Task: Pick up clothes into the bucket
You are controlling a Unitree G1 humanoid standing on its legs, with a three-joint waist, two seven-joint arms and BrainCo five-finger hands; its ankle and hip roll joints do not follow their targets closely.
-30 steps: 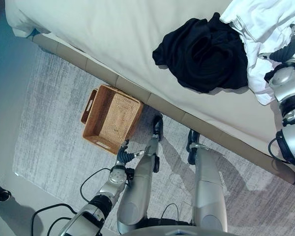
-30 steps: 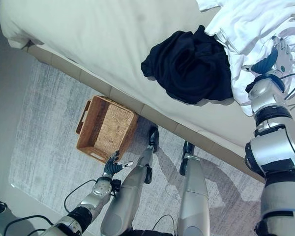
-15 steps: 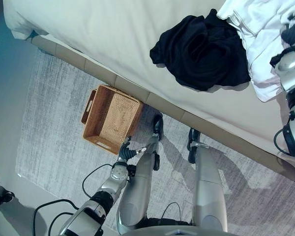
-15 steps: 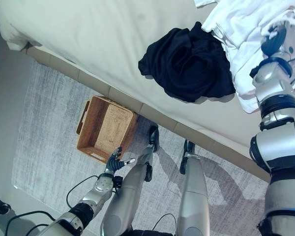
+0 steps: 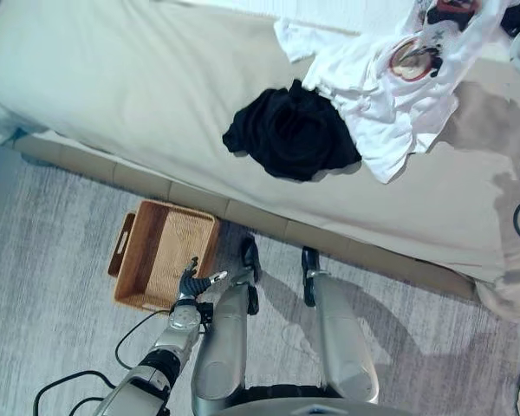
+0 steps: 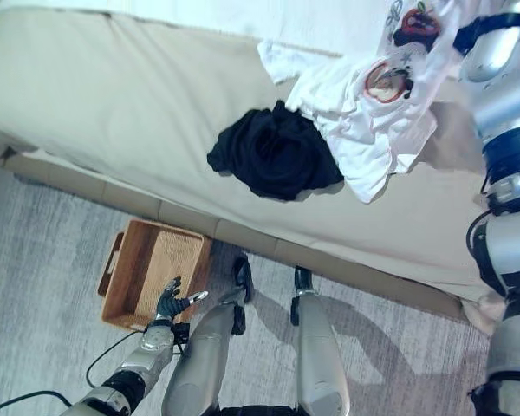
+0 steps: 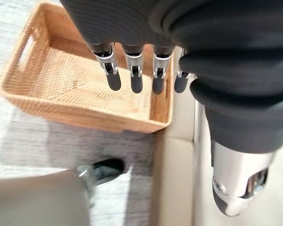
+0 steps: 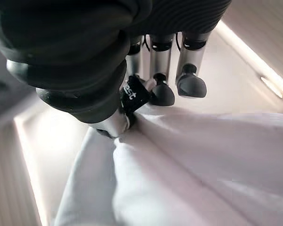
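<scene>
The right hand (image 8: 132,89), fingers curled into the white garment (image 5: 373,95) on the bed's (image 5: 139,95) far right, has the basket (image 5: 156,260) near-left on the floor beside the open left hand (image 5: 191,282).

A bedroom — bed (image 5: 156,104), grey rug (image 5: 61,243), wicker basket (image 5: 160,264).

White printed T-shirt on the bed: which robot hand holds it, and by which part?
The right robot hand pinches a fold of the white printed T-shirt; which part cannot be told.
</scene>
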